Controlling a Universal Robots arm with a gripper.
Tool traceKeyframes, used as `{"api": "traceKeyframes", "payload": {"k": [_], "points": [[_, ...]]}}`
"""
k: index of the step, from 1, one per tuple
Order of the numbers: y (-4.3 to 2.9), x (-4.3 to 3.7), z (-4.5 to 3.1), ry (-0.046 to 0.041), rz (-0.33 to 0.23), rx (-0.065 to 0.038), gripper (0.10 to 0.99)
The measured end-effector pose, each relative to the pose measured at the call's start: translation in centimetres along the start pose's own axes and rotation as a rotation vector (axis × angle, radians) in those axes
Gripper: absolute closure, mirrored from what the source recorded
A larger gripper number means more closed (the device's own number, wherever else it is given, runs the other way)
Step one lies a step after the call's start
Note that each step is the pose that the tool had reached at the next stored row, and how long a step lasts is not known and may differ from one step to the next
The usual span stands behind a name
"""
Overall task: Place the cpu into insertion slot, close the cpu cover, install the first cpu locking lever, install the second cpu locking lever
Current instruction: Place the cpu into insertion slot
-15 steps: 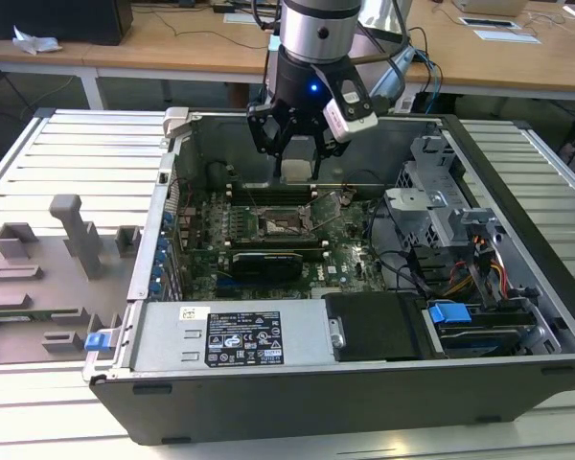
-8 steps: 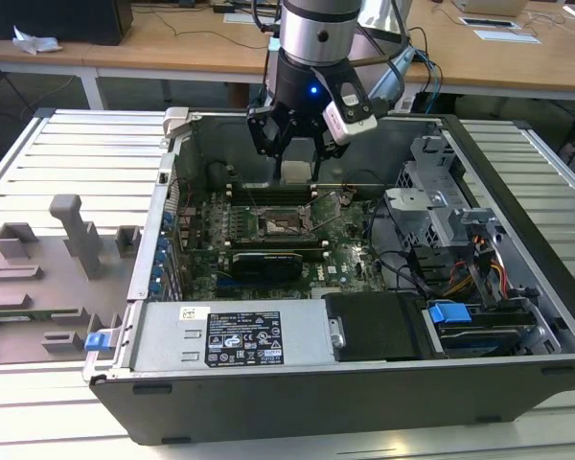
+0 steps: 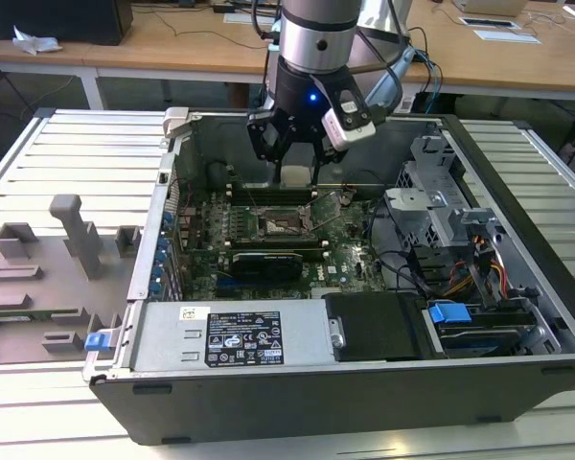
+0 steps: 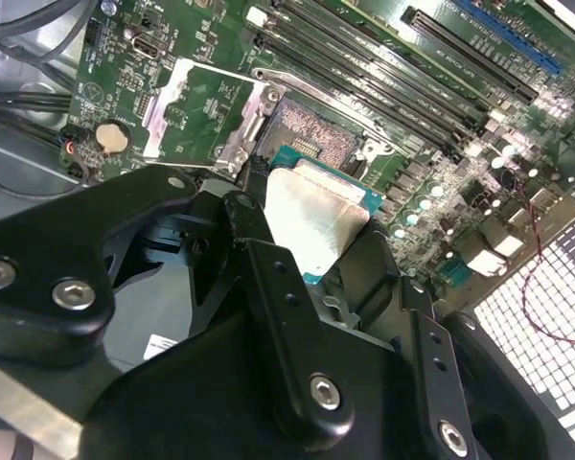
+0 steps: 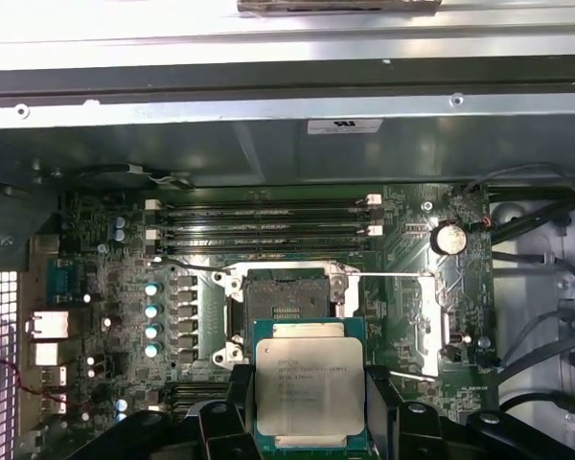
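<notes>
A: Gripper state?
B: It pinches the cpu by 2 opposite edges, lid up. The cpu hangs over the board, just beside the slot, not in it.
A: How will it handle?
B: Prob. light, stiff, thin. The metal lid looks slick, so the edges are the safe hold. Underside contacts and slot pins are likely fragile; tilt or sliding could bend them.
A: Cover?
B: Flipped open, off the slot.
A: Views differ?
B: The exterior view gives height over the board. The first wrist view looks straight down on lid vs slot. The second wrist view is oblique: cpu edge thickness, board seen thru the cover's cut-out.
</notes>
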State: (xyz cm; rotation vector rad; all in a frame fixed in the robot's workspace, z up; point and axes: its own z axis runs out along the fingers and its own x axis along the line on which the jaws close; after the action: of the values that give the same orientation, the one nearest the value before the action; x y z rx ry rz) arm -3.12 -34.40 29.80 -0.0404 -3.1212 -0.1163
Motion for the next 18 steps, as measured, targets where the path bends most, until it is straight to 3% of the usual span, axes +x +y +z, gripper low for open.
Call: {"api": "traceKeyframes", "payload": {"k": [2,6,18], "points": [[0.12,0.01,0.19,-0.0001,0.0,0.001,0.541],[1.1,0.02,0.64,-0.0005,0.0,0.02,0.541],[1.01,0.01,2.68,-0.0005,0.0,0.021,0.541]]}}
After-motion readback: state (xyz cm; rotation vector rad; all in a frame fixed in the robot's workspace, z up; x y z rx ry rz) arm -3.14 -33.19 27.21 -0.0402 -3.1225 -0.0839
